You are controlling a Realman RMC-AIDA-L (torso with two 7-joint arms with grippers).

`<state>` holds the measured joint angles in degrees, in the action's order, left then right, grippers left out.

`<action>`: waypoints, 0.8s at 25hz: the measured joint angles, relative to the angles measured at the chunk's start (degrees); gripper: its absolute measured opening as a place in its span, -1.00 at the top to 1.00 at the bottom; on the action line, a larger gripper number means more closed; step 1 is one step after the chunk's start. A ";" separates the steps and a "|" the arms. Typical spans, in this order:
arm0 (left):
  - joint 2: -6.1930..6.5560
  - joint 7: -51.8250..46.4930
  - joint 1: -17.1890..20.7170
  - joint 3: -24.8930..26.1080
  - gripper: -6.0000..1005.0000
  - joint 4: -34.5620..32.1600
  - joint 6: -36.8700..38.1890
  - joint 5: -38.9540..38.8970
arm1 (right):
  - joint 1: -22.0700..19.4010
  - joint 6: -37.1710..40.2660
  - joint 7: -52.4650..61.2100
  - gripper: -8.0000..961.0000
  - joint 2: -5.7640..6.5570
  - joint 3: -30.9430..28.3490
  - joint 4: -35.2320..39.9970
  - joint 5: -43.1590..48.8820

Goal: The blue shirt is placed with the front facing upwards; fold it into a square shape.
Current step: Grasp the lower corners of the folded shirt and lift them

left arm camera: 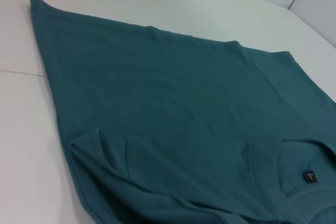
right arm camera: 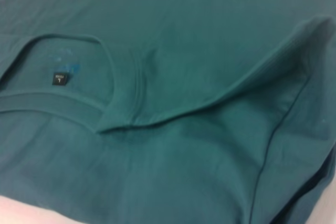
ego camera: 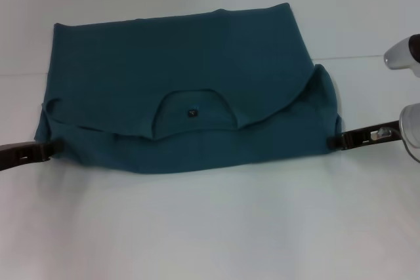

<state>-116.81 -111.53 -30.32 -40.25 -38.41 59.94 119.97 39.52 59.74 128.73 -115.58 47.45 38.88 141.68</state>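
Note:
The blue shirt [ego camera: 177, 77] lies folded on the white table [ego camera: 210, 227] as a wide band, plain fabric up. Its round collar [ego camera: 195, 96] with a small black tag [ego camera: 191, 113] faces the near side, over a lower layer. My left gripper [ego camera: 52, 149] reaches in flat from the left and meets the shirt's near-left corner. My right gripper [ego camera: 333, 141] meets the near-right corner, where the cloth bulges a little. The left wrist view shows the shirt [left arm camera: 173, 103] and tag [left arm camera: 310, 177]. The right wrist view shows the collar [right arm camera: 123, 85] and tag [right arm camera: 61, 78] up close.
The white table runs all around the shirt, with a faint seam line [ego camera: 354, 56] crossing at the far side. Part of my right arm's white housing [ego camera: 407, 57] stands at the right edge. Bare tabletop [left arm camera: 21, 156] lies beside the shirt.

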 joint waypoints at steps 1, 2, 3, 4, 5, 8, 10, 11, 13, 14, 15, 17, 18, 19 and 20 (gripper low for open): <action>0.00 0.00 0.00 0.01 0.92 0.00 0.01 0.00 | -0.16 0.24 0.09 0.63 0.02 -0.03 0.48 -0.04; 0.00 0.00 0.00 0.06 0.92 0.00 0.01 0.00 | -0.29 0.41 0.19 0.71 0.05 -0.05 0.86 -0.05; 0.00 0.00 0.00 0.09 0.92 0.00 0.01 0.00 | -0.38 0.57 0.28 0.74 0.06 -0.07 1.10 -0.06; 0.02 -0.01 0.00 0.15 0.92 0.00 0.01 0.00 | -0.41 0.68 0.32 0.76 0.07 -0.17 1.16 -0.07; 0.04 0.00 0.00 0.17 0.92 0.00 0.01 0.00 | -0.42 0.76 0.35 0.79 0.09 -0.31 1.20 -0.07; 0.11 0.10 0.09 0.24 0.92 0.00 0.01 0.00 | -0.48 0.85 0.19 0.86 0.13 -1.15 1.22 -0.09; 0.30 0.11 0.00 0.32 0.92 -0.17 0.03 0.00 | -0.41 0.86 0.03 0.91 0.23 -2.23 1.36 -0.16; 0.50 0.09 -0.22 0.38 0.92 -0.32 0.09 -0.02 | -0.29 0.86 -0.02 0.91 0.32 -2.82 1.66 -0.43; 0.96 -0.11 -0.81 0.66 0.92 -0.78 0.36 -0.07 | -0.06 1.21 -0.06 0.91 0.61 -3.54 3.14 -1.73; 1.15 -0.25 -1.15 0.85 0.92 -1.09 0.50 -0.09 | -0.02 1.76 -0.03 0.91 0.79 -3.63 4.16 -2.85; 1.32 -0.48 -1.52 1.01 0.92 -1.52 0.61 -0.08 | 0.01 2.33 0.10 0.91 1.07 -3.70 5.20 -3.74; 1.76 -1.03 -2.24 1.12 0.92 -2.13 0.73 -0.09 | 0.14 3.69 0.62 0.90 1.81 -4.04 7.22 -5.58; 1.95 -1.35 -2.49 1.13 0.92 -2.32 0.92 -0.10 | 0.20 4.62 1.01 0.90 2.24 -4.36 8.06 -6.48; 2.04 -1.56 -2.60 1.13 0.92 -2.39 1.16 -0.07 | 0.17 5.45 1.28 0.90 2.50 -4.65 8.44 -6.97; 2.08 -1.77 -2.52 1.13 0.92 -2.47 1.55 0.05 | -0.03 5.95 1.41 0.90 2.68 -4.92 8.61 -7.29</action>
<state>-114.73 -113.30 -32.84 -39.12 -40.88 61.48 120.02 39.49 65.68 130.14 -112.90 42.53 47.49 134.38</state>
